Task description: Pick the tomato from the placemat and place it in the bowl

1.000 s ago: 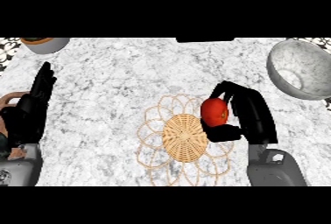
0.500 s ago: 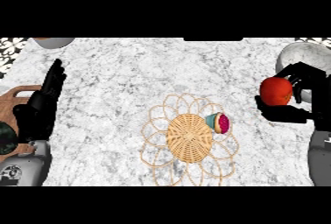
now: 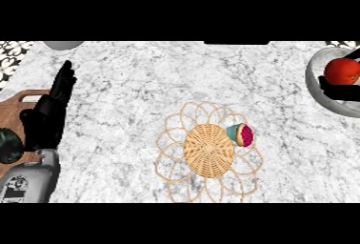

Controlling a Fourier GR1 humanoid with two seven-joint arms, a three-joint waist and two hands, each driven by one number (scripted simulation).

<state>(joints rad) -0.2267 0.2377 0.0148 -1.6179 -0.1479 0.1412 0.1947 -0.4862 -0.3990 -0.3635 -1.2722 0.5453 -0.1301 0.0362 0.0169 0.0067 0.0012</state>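
Note:
The red tomato (image 3: 342,70) is at the far right edge, over the inside of the grey bowl (image 3: 315,76). My right hand (image 3: 337,90) shows only in part, its black fingers curled under and beside the tomato; the rest is cut off by the view's edge. The woven round placemat (image 3: 209,148) lies in the middle of the marble counter with no tomato on it. My left hand (image 3: 48,114) rests open at the left, fingers pointing up.
A small teal and magenta object (image 3: 241,134) sits on the placemat's right part. A wooden board (image 3: 20,101) lies at the left edge with a dark green thing (image 3: 8,146) on it. A grey dish (image 3: 63,45) peeks in at the top left.
My right hand carried the tomato from the placemat up and to the right, reaching over the bowl. The teal and magenta object came into sight. The left hand stayed put.

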